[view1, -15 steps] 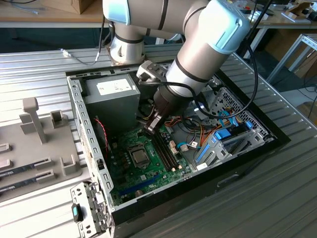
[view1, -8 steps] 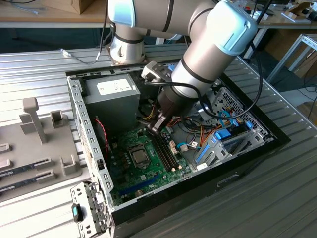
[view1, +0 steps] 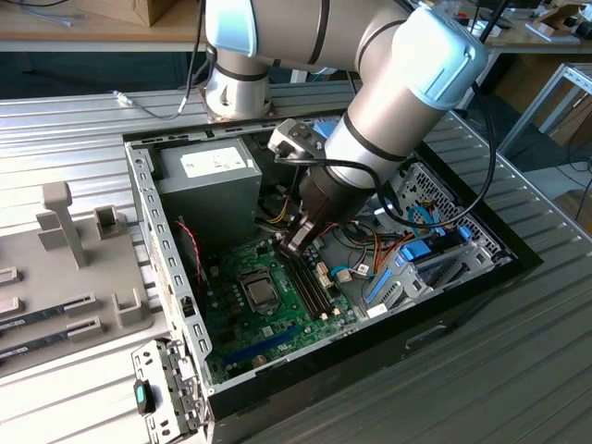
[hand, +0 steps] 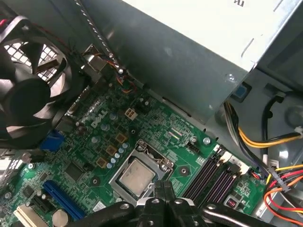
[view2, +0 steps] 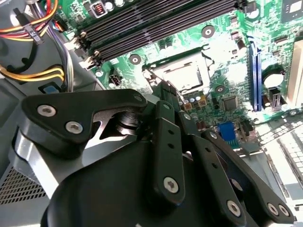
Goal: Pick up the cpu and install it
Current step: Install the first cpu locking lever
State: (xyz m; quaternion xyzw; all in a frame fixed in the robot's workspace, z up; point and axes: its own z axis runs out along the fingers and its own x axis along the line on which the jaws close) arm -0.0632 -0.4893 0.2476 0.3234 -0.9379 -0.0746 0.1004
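The cpu point(hand: 137, 173), a small square chip with a silvery top, lies flat in the motherboard socket, inside its metal frame. It also shows in the second wrist view as a bright square point(view2: 183, 75) and in the exterior view as a dull grey square point(view1: 260, 292). My gripper point(view1: 292, 246) hangs inside the open computer case, just above the board, between the socket and the memory slots point(view1: 311, 283). In both wrist views the fingertips point(hand: 159, 187) are pressed together beside the socket's edge, with nothing between them. The gripper point(view2: 164, 89) is shut.
A grey power supply point(view1: 207, 181) stands behind the board. A black fan point(hand: 27, 91) sits at one end. Orange and yellow cables point(hand: 258, 142) run beside the memory slots. Blue drive brackets point(view1: 414, 268) fill the case at the exterior view's right. A grey fixture point(view1: 65, 277) lies outside, left.
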